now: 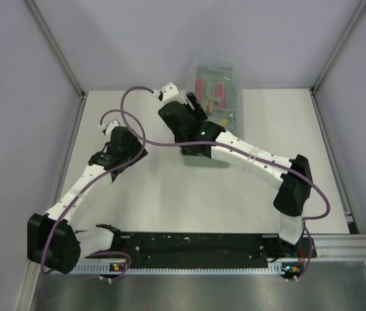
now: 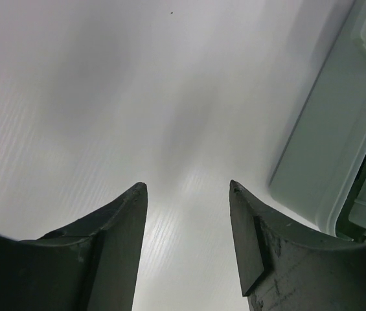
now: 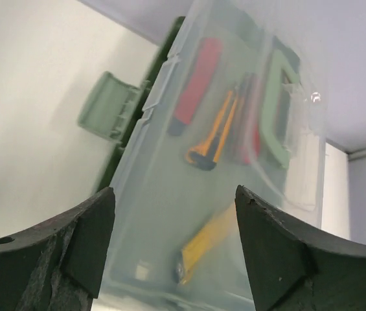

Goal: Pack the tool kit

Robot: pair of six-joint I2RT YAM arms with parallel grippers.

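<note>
Right gripper (image 3: 175, 194) gapes empty over the toolbox (image 3: 147, 194); left gripper (image 2: 188, 188), open too, sits beside it. Slick, stiff, likely heavy: I'd grab the handle (image 3: 273, 103).

toolbox (image 1: 225, 91) far-centre on table (image 1: 170, 207), tools (image 3: 212, 133) inside, l end effector (image 2: 188, 188) left of it
</note>
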